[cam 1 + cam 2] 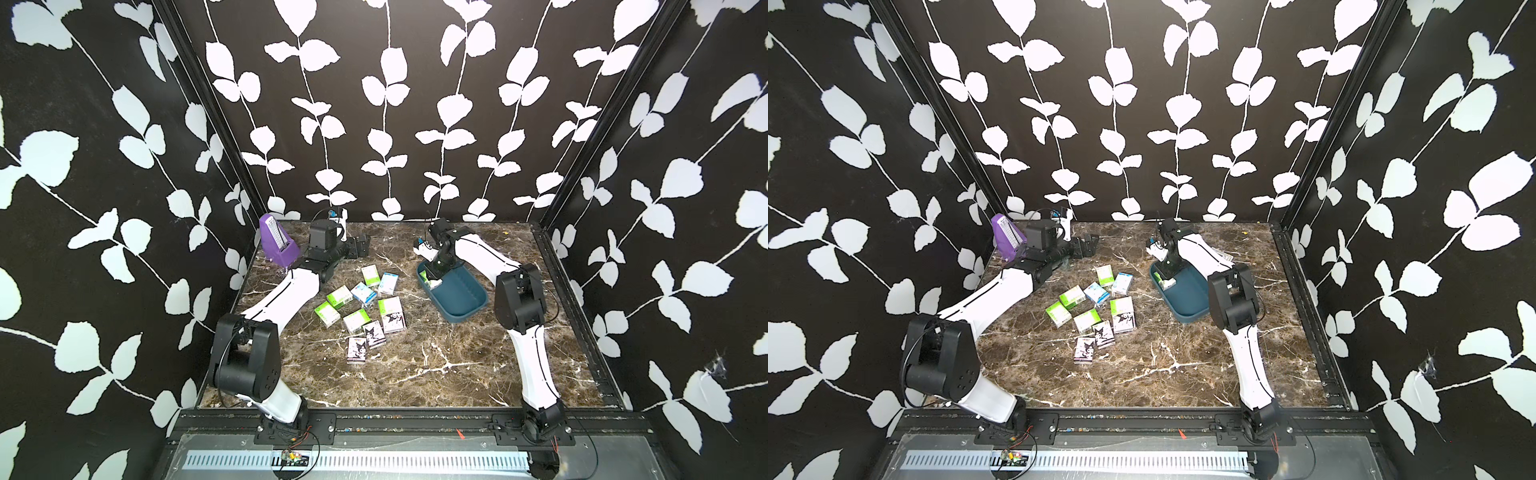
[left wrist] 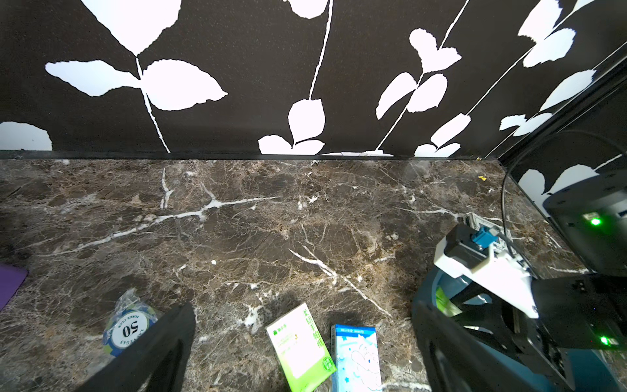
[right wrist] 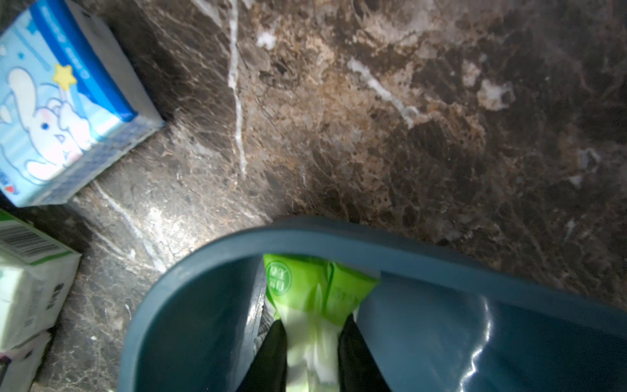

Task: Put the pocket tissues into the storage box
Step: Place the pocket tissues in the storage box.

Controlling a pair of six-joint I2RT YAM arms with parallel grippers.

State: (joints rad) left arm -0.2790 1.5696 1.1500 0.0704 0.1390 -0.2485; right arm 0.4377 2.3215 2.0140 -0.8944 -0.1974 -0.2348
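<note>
teal storage box, right of centre in a top view: right gripper inside it, pinching a green pack whose end touches the box wall. risk: released so, the pack may lean on the rim or nudge the box. remaining packs loose at centre, on the marble table; nothing blocks them. left gripper spread, empty, left of centre near purple metronome.
</note>
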